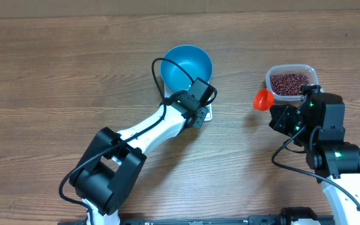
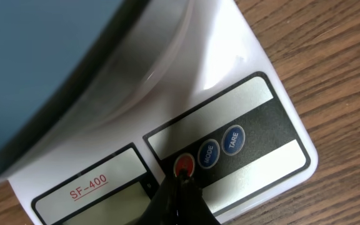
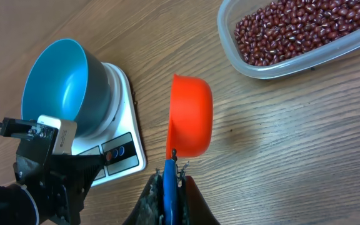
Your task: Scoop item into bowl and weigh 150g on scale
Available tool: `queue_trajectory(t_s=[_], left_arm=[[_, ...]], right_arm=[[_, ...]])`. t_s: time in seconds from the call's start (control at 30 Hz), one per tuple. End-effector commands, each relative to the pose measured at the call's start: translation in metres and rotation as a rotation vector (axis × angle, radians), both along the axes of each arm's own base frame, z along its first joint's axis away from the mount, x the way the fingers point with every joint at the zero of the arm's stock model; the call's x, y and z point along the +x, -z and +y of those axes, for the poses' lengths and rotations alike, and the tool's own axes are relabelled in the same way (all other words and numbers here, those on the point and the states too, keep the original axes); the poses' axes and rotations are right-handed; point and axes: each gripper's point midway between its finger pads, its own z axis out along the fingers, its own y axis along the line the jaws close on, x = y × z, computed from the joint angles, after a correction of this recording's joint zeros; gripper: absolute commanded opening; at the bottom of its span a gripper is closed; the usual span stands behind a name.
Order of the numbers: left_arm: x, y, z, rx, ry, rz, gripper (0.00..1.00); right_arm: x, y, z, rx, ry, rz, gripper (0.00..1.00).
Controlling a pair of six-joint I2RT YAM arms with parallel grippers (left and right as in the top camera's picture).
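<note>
Left gripper (image 2: 181,182): nearest your left wrist lens, bottom centre; dark fingers pinched together on nothing, the tip meeting the lower edge of the red button (image 2: 184,165).
Right gripper (image 3: 169,182): at the bottom of your right wrist view; clamped on the thin blue handle (image 3: 169,190) of the scoop (image 3: 191,122).
Scoop: one, glossy orange plastic, a rounded cup held tilted in the air.
Scale (image 2: 249,56): one, flat smooth white plastic with rounded corners and a dark panel; you can read SF-400 in red.
Buttons: three round ones, one red and two blue marked MODE (image 2: 209,154) and TARE (image 2: 232,139).
Bowl (image 3: 61,81): one, deep, round, bright blue, standing on the scale at upper centre of your overhead view.
Beans (image 3: 299,28): many small oval maroon grains, heaped in one clear rounded plastic tub (image 3: 280,67), upper right.
Table (image 1: 55,75): brown wood grain.
</note>
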Motion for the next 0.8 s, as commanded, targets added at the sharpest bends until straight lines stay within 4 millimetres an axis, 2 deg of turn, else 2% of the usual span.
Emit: queue_trajectory(t_s=[0.0,0.23,0.77], left_arm=[[0.0004,0.0110,0.0055,0.040,0.010,0.004,0.04],[0.0012,0.0157,0.0047,0.041,0.010,0.007,0.04],[0.0064,0.0127,-0.0008,0.027,0.035,-0.019,0.04]], right_arm=[[0.0037,-0.0115,-0.0012,-0.003,0.003,-0.030,0.04],[0.0037,-0.0115,-0.0012,-0.004,0.002,-0.030,0.04],[0.0036,-0.0115,-0.0012,-0.004,0.002,-0.030,0.04]])
